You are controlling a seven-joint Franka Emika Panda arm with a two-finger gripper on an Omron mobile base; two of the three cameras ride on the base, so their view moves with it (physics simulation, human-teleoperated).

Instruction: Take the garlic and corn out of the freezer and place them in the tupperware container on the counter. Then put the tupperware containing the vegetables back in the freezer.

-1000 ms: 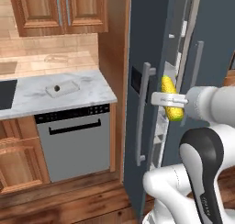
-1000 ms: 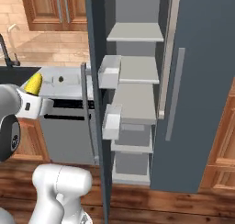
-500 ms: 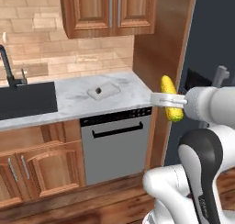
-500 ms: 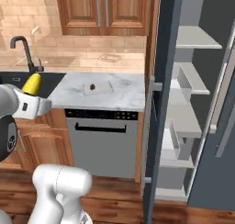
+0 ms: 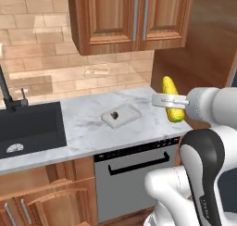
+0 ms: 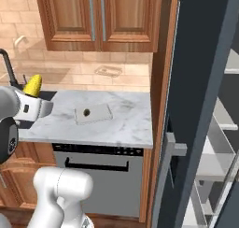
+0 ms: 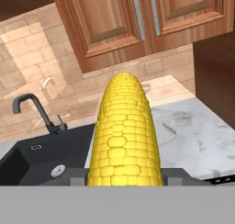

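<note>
The base has swung toward the counter (image 5: pixel 92 128), jaws clamping the corn (image 5: pixel 171 99).

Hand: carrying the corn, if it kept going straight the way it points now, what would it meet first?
Probably the black sink or the backsplash wall behind its faucet. The hand, shut on the corn, aims over the counter; depth is unclear.

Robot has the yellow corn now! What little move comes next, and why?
Probably carry the corn over above the tupperware container on the counter. The pincer holds the cob up in the air, off to one side of the tray, where a small dark lump already sits.
</note>
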